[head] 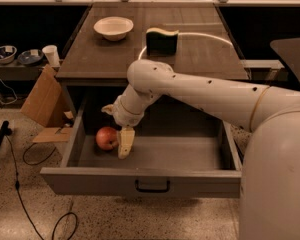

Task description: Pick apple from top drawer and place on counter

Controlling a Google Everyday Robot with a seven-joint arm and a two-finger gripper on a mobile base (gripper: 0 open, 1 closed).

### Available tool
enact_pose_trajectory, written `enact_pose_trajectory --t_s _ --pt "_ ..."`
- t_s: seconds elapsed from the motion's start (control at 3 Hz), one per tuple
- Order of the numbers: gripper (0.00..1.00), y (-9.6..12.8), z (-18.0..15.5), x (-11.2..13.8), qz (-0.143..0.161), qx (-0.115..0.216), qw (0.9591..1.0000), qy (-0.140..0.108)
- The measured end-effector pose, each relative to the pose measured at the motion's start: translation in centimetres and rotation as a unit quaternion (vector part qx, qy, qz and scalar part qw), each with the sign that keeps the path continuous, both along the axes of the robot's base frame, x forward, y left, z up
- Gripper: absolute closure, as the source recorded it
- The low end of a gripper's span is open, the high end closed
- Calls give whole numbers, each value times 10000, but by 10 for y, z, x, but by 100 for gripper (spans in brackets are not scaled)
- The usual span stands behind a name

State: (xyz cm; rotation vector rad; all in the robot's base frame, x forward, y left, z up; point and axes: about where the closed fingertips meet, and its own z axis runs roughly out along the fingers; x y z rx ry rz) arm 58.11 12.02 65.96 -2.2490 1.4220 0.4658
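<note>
The red apple [106, 138] lies in the left part of the open top drawer [140, 180], on its floor near the left wall. My gripper [123, 145] hangs down inside the drawer from the white arm [200, 91], right beside the apple's right side and touching or nearly touching it. The arm reaches in from the right, over the drawer. The dark wood-grain counter [115, 56] lies above and behind the drawer.
On the counter stand a white bowl [113, 27] at the back left and a dark sponge with a yellow top [162, 40] near the middle. A cardboard box [42, 104], a white cup [51, 55] and floor cables [20, 184] are to the left.
</note>
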Motion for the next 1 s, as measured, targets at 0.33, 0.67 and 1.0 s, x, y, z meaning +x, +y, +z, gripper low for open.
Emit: enact_pose_trajectory --t_s 0.33,0.67,1.0 --pt "0 6 -26 2 -27 5 9997 260" --pt "0 13 -43 3 -9 8 9989 458" --pt "15 17 -52 3 -13 34 9983 574"
